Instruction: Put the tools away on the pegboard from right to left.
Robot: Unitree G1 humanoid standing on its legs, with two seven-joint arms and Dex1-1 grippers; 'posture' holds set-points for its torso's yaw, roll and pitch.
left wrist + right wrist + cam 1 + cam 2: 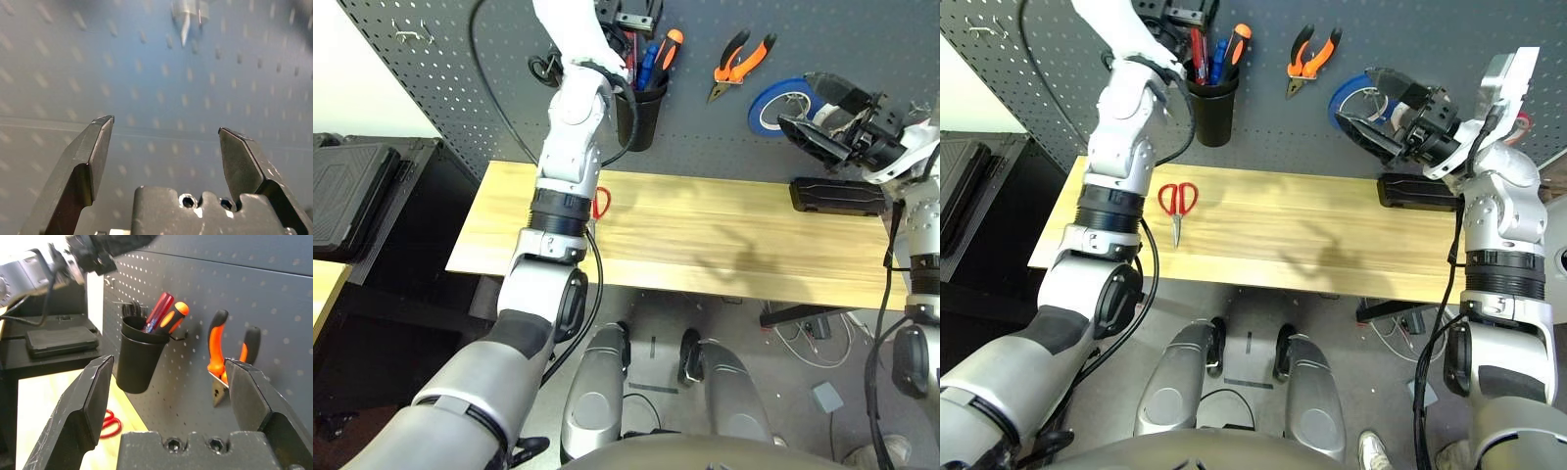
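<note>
From the head cameras I see my left gripper (1170, 15) raised against the pegboard (1430, 39), just beside the black cup (1212, 108); the red-handled scissors (1176, 206) lie on the table (1312, 245) well below it. My right gripper (1381, 113) hangs near the blue tape roll (773, 103), with the pliers (1310, 57) hooked beside it.

Left wrist: fingers (93, 156) spread open, empty, facing the pegboard.

Right wrist: fingers (90, 401) wide apart, empty; the screwdriver (157, 312) stands in the cup ahead.
</note>
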